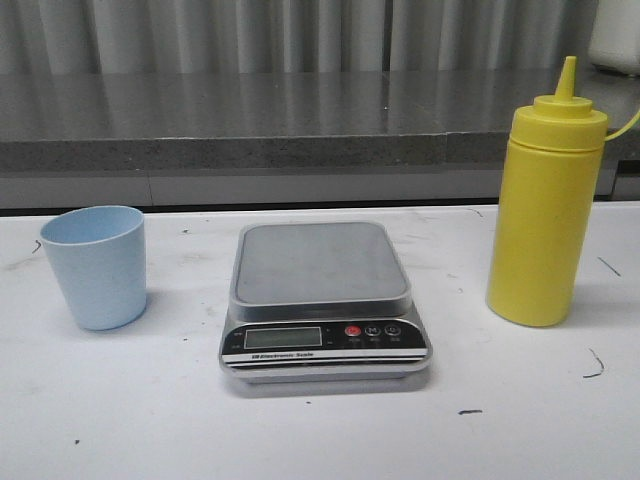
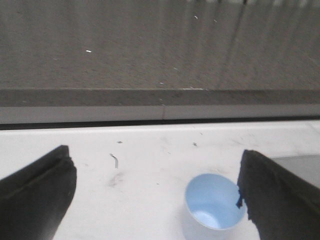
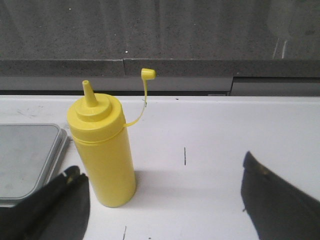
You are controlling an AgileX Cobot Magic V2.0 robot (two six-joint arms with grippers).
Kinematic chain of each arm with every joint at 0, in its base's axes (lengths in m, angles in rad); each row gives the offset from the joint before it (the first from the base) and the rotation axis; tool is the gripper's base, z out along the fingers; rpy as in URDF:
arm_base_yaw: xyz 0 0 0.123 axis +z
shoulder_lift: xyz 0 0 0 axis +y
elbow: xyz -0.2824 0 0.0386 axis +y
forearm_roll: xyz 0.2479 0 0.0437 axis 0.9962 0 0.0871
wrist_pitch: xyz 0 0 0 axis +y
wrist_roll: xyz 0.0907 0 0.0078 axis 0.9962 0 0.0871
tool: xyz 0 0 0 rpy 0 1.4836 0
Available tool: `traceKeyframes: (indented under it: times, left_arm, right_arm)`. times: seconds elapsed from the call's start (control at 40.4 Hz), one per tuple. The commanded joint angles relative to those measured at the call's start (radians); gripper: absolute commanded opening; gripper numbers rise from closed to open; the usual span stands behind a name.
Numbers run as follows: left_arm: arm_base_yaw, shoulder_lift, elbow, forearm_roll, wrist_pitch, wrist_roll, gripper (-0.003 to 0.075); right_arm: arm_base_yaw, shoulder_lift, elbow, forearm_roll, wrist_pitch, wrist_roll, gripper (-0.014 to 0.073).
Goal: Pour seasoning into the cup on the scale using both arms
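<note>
**Cup, scale and seasoning lined up on the table, both claws spread wide and holding nothing**

Taking the scale [image 1: 324, 303] as the landmark: it sits flat on the white table [image 1: 320, 430], its black front panel with the LCD display [image 1: 283, 337] and the red button [image 1: 352, 331] turned toward the front camera. Its silver-grey platform is bare.

To the left of the scale, near but apart from it, stands the pale blue cup [image 1: 95, 265], upright, mouth up, resting on the table and not on the platform. To the right of the scale, also apart from it, the yellow seasoning [image 1: 545, 200] stands upright, clearly taller than the cup. Its pointed nozzle is uncovered; in the right wrist view the small tip cap [image 3: 148, 74] hangs out to one side on a thin yellow tether.

Neither arm appears in the front view. In the left wrist view the left claw [image 2: 155, 195] has its two dark fingers [image 2: 37, 192] far apart and holds nothing; the cup [image 2: 214, 206] shows in the gap between them, beside the right finger, but the claw is well above it and not touching it. In the right wrist view the right claw [image 3: 175, 200] is likewise spread wide and grips nothing; the seasoning [image 3: 102, 150] stands close to one finger, with the scale's corner [image 3: 30, 160] beyond it.

Behind the scale runs a grey stone ledge [image 1: 250, 125], and above it a corrugated grey wall [image 1: 300, 30].
</note>
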Motion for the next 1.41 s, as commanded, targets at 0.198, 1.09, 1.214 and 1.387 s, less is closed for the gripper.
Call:
traceKeyframes:
  times: [0.198,1.09,1.214,1.387]
  left_arm:
    - [-0.266,0.413,-0.364,0.068,0.248,-0.004,0.0616]
    - [-0.332,1.001,-0.731,0.075,0.593,-0.003,0.0413]
    - [-0.332,1.001,-0.731,0.075,0.596,-0.003,0.0190]
    - [-0.332,1.001,-0.731,0.113,0.615,-0.001,-0.0020]
  right_arm:
    - [-0.006,0.009,-0.032,-0.001,-0.083,-0.010,0.0633]
    - [-0.006,0.009,-0.032,-0.001,-0.071,-0.010,0.0633]
    - [-0.006,0.009,-0.032,-0.001,-0.071,-0.010,0.0633]
    - [-0.006,0.009,-0.032,-0.001,-0.071,-0.010,0.0633]
